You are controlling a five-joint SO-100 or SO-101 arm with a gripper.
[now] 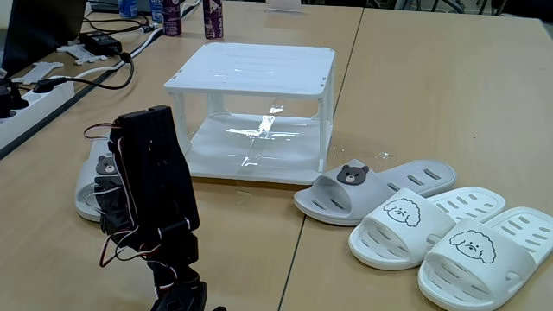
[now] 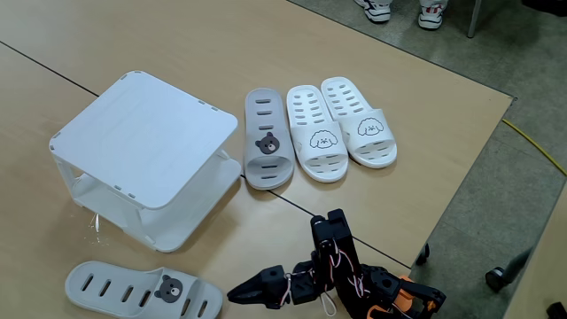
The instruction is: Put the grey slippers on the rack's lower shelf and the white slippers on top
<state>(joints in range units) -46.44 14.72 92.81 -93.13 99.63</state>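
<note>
The white rack [image 1: 251, 73] [image 2: 146, 146] stands mid-table with nothing on its top or on its lower shelf [image 1: 259, 147]. One of the grey slippers [image 1: 346, 192] [image 2: 266, 142] lies beside the rack, next to the two white slippers [image 1: 423, 225] [image 2: 316, 133], which sit side by side. The other grey slipper [image 1: 89, 177] [image 2: 142, 292] lies apart on the rack's other side, partly hidden behind my arm [image 1: 155, 194] in a fixed view. My gripper [image 2: 237, 293] hangs low near the table edge, jaws together and holding nothing, its tip pointing toward that lone grey slipper.
A power strip [image 1: 34, 95], black cables [image 1: 104, 52] and bottles [image 1: 212, 19] sit along the far left of the table. The table edge [image 2: 469, 168] runs close to the arm's base. A person's shoes [image 2: 399, 9] and a yellow cable [image 2: 532, 146] are on the floor.
</note>
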